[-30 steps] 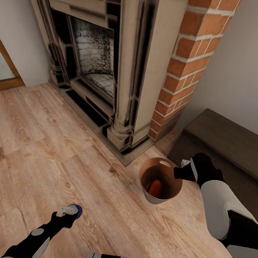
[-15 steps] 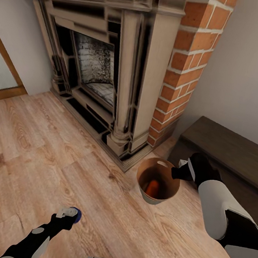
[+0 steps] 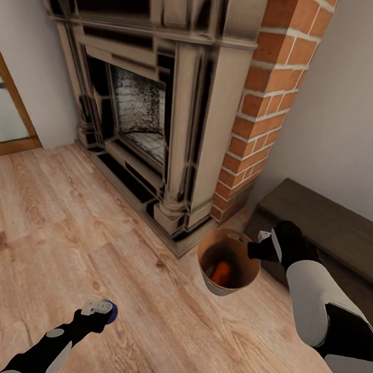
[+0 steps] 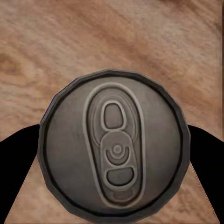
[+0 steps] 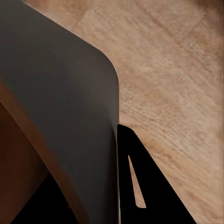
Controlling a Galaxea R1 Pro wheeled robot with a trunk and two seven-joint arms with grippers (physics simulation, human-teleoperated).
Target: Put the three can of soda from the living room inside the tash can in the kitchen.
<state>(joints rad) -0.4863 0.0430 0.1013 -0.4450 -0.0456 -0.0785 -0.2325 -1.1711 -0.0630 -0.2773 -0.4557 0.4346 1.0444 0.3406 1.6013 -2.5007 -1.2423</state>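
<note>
A dark blue can of soda hangs low over the wood floor with my left gripper shut on it. The left wrist view looks straight down on its silvery top, with dark fingers on both sides. My right gripper is shut on the rim of a round brown trash can, which it holds beside the fireplace corner. One orange can of soda lies inside it. In the right wrist view the can's dark wall stands close, with one finger against it.
The cream fireplace and its red-brick column stand just ahead. A dark low cabinet runs along the right wall behind my right arm. A wood-framed glass door is at the far left. Light wood floor stretches left.
The whole head view has shifted, showing more of the fireplace's upper part. Both arms keep their hold on the blue can and the trash can.
</note>
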